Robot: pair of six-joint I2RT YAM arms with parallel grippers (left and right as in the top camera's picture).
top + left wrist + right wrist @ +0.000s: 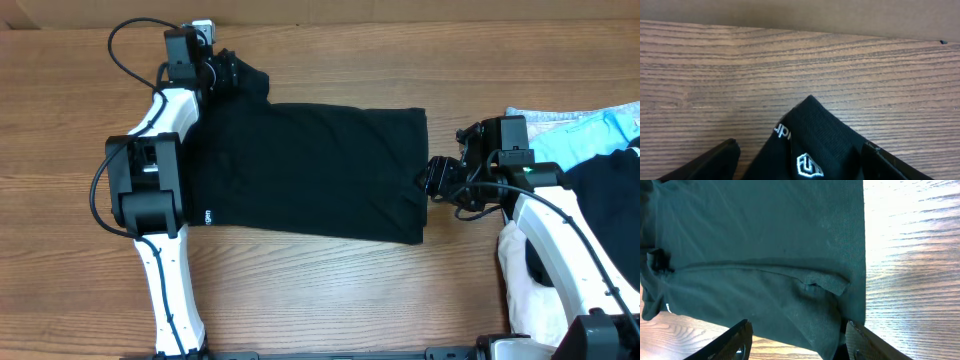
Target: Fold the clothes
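Two sets of fingers are at work on one black T-shirt [310,170]. It lies on the tabletop [320,300] as a long flat block between the two arms. One bunched corner [245,82] sticks out at the far left end. A tiny white printed mark [208,215] shows at the near left edge.

The left fingers [715,160] stand wide apart around that bunched corner. The cloth sits loose between them, so I think they hold nothing. The right fingers [735,342] stand wide too, right at the shirt's right edge. The cloth lies flat under them, and they seem to hold nothing either.

I think the step now is to get a good hold for the next fold. To do it well, the left side should first lay the bunched corner flat on the block, so no lump gets folded in. A small crease [825,282] sits near the right edge, and it may need a gentle pull to smooth it. The right fingers should go down over the edge and pinch every layer, not just the top one. The cloth is soft, so a lift that stays low keeps it from sagging and sliding. The light-blue cloth [600,130] lies close behind the right arm, so the arm should keep off it.
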